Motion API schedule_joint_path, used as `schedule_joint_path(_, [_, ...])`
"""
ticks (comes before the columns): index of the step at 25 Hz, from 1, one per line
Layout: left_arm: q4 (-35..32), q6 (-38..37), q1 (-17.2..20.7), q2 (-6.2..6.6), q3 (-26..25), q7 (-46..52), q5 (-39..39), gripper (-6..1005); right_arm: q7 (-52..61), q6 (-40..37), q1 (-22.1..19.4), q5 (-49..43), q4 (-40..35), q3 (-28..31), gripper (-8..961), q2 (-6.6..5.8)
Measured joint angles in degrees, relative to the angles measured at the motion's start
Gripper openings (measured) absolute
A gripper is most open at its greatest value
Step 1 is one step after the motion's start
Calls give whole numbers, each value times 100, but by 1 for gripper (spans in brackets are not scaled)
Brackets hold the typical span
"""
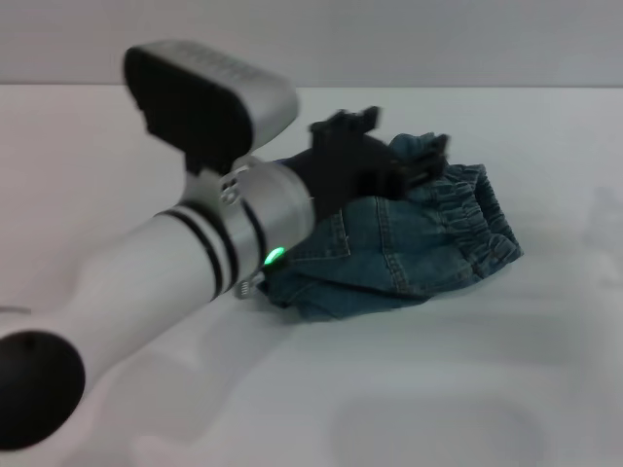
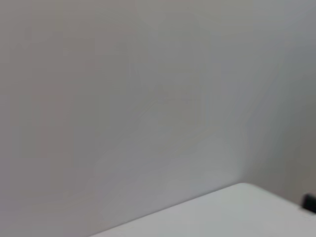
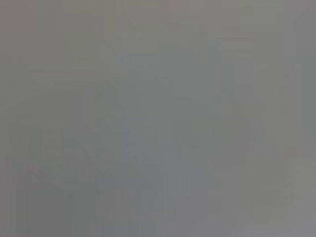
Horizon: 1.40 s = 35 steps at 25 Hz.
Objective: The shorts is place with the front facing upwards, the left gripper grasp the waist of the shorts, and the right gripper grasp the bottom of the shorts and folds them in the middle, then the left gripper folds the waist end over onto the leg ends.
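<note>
The shorts (image 1: 404, 248) lie folded in a small bundle on the white table (image 1: 438, 389), and the left gripper (image 1: 428, 161) sits over the waist of the shorts (image 1: 477, 219), jaws hidden so I cannot tell, and should lay it flat on the leg ends.

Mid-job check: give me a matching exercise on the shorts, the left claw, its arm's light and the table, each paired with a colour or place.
Things:
1. shorts
2. left claw
3. arm light
4. table

Descriptions:
A. green
B. white, bare in front
C. black, over the far edge of the denim
D. blue-green, folded into a bundle

Pairs: 1-D, 2-C, 3-A, 4-B
</note>
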<state>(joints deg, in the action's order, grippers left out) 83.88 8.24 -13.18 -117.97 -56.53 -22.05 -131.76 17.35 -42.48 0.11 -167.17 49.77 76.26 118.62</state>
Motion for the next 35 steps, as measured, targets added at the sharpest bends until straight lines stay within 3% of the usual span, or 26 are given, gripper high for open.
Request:
schedule_joint_path(8, [-480,-689,622,11,241,-184,7,833,-123,-364,28,6,-252,-91,-2,24])
schedule_joint_path(14, [-928,-1331,839,36,846,-159,5,667,-126,-392,13,9,-387,-71,-2,23])
schedule_joint_path(17, [-1019,-1370,856,47,1037,-152,4,533,-127,-438,26,9,-454,-68,-2,19])
schedule_joint_path(27, [-1153,-1347,1146,43,1151,-136,19,177,-127,-445,128,9,-584,-43,-2,-2])
schedule_joint_path(33, [-1538,-1364,933,7,1134,-35,60,11,-127,-446,246,9,-664,-34,-1,-6])
schedule_joint_path(35, [-1648,-1392,806,3,1112,61,62,6,-126,-446,271,9,-664,-33,-1,-6])
